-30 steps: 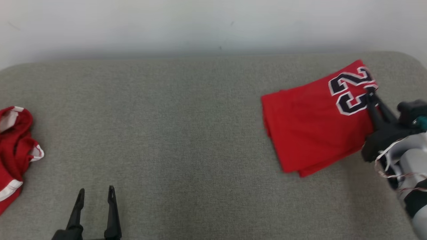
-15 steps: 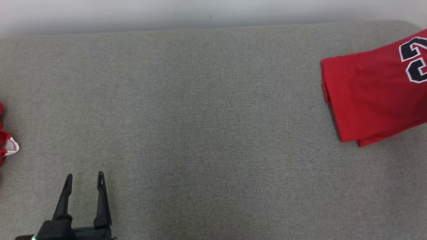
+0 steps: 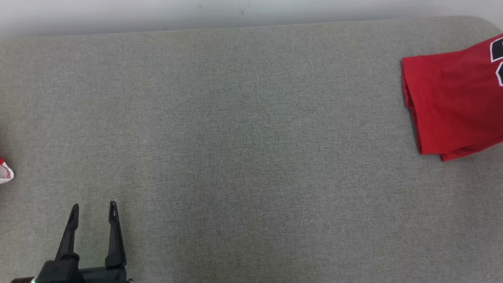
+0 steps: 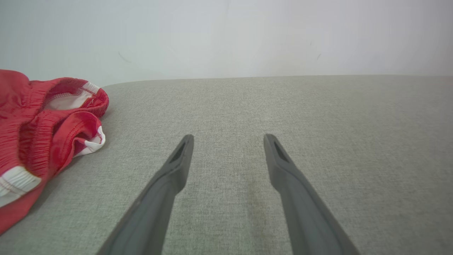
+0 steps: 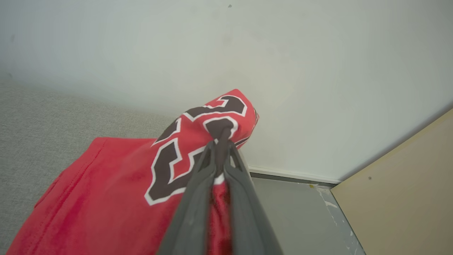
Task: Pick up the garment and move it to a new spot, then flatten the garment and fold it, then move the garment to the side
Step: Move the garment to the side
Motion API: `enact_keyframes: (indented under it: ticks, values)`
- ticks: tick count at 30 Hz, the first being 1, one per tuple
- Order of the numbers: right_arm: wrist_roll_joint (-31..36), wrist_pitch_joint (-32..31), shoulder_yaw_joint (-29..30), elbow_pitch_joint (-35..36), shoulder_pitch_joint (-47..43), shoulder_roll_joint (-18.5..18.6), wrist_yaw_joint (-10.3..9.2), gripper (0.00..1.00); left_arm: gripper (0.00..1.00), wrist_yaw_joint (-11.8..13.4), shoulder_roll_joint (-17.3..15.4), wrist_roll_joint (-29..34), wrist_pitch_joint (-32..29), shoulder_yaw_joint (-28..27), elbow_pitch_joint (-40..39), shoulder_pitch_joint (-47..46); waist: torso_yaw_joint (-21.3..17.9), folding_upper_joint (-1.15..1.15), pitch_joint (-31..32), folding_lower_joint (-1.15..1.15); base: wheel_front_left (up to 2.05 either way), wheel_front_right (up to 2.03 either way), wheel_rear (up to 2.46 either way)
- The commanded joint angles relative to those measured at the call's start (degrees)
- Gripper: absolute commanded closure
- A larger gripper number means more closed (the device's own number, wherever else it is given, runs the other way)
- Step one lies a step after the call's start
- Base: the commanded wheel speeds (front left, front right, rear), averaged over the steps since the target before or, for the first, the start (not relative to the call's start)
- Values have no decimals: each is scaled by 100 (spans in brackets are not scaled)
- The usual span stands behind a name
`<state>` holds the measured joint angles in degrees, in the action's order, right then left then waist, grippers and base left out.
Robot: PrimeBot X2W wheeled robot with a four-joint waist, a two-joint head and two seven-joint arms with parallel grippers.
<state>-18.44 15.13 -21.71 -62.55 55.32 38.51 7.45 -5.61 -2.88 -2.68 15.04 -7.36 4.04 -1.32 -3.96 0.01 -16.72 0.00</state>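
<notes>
Red cloth, crumpled, sits at the far left of the grey surface (image 3: 251,157): it looks like shorts (image 4: 42,134) with white trim, and nothing is touching it. Just to their right the left claw (image 3: 94,205) hovers low over bare fabric, fingers spread wide and holding nothing.

Well apart, at the right end of the surface near the wall, lies the jersey (image 3: 452,106). The right claw (image 5: 220,140) is pinched tight on its edge beside the printed number, and that corner is lifted and bunched over the fingertips.

The jersey looks light, thin and limp. It should drag easily over the surface, but it has no stiffness to keep its fold. A single pinch at one corner lets the layers slide apart, so a grip that catches all layers at the folded edge would probably be safer. The weave looks smooth and perhaps a little slippery.

It is bright red, folded into a flat stack of layers with a hemmed edge facing left. The black digits are outlined in white, and part of them is cut off at the right of the head view.
</notes>
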Motion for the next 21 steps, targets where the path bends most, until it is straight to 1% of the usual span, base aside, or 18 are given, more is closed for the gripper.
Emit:
enact_keyframes:
  ticks: [1,7,10,13,16,21]
  values:
    - [25,8,19,-19,93,-18,5,0,0,-6,-2,7,8,3,-13,-28,5,-1,-4,0,0,0,0]
    - [237,8,130,-184,115,-2,5,0,0,49,-2,-64,8,0,-6,14,8,-1,15,0,0,0,0]
    - [301,7,247,-59,85,-67,5,0,0,75,-1,-101,8,-14,22,75,-27,-1,78,0,0,0,0]
    - [179,8,497,257,-81,-223,5,0,0,60,-2,-169,8,-53,88,105,-60,-1,196,0,0,0,0]
    - [30,7,828,741,-423,-376,5,0,0,83,-1,-240,9,-54,151,163,-80,-1,380,0,0,0,0]
    - [-125,8,1581,1780,-1363,-778,5,0,0,123,-1,-288,9,11,242,312,-72,-1,705,0,0,0,0]
